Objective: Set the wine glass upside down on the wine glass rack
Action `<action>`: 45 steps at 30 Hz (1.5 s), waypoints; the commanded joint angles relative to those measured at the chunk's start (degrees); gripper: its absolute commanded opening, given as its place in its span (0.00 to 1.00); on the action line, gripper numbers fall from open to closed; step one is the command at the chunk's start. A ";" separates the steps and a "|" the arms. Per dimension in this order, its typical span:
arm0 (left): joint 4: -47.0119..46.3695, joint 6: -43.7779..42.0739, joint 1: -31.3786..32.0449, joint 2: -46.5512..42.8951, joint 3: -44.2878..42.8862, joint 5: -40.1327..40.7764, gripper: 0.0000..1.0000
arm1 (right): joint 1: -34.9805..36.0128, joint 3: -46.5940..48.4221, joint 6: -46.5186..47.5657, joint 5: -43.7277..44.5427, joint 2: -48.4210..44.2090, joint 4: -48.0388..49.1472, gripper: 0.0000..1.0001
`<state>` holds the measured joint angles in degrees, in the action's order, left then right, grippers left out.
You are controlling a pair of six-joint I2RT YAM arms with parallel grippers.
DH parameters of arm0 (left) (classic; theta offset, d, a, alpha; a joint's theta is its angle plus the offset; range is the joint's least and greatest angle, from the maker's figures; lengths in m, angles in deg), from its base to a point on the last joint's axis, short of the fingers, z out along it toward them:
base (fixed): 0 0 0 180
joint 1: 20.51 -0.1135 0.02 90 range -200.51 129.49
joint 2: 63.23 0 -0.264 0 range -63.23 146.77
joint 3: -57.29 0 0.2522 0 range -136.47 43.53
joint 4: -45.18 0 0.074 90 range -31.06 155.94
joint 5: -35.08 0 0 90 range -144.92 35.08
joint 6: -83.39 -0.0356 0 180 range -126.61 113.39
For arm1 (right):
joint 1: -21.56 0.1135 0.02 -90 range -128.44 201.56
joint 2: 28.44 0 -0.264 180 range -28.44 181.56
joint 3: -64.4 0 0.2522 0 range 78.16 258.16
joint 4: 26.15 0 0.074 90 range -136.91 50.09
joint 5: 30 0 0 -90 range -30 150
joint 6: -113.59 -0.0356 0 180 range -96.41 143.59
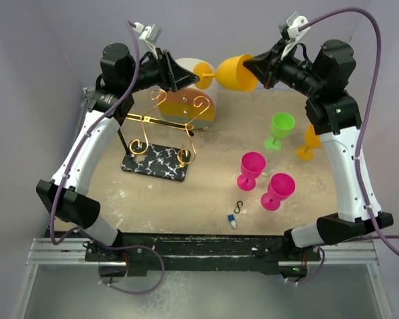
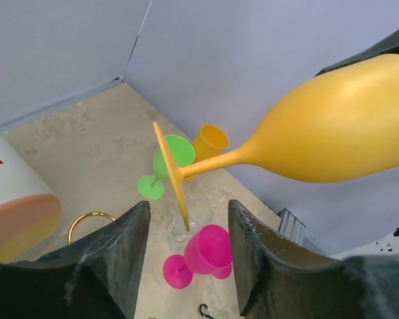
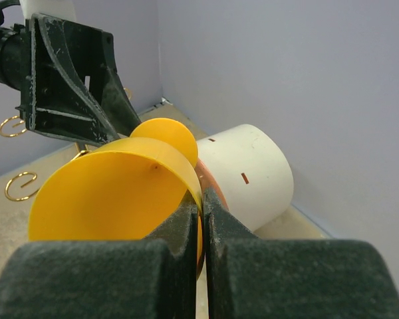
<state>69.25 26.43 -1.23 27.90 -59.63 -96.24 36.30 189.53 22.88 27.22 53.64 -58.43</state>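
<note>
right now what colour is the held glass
The glass is orange-yellow; the left wrist view shows it best.

Wine glass point(image 2: 332, 126) bowl cropped at right (left wrist view).

We find open table point(image 1: 213, 149) between the wine glass rack point(image 1: 156, 163) and the nearest pink glass point(image 1: 251, 166); the round cream box point(image 1: 209, 109) crowds the rack's far side.

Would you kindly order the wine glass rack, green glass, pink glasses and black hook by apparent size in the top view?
wine glass rack
green glass, left pink glass, right pink glass: alike
black hook
</note>
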 commanded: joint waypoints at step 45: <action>4.16 5.40 -17.81 -4.88 -0.01 2.98 0.00 | 0.37 -3.80 7.89 4.50 -8.63 -2.24 0.93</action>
<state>71.35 33.03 -13.01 26.39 -56.06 -94.58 36.65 184.83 27.20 28.05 48.22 -59.79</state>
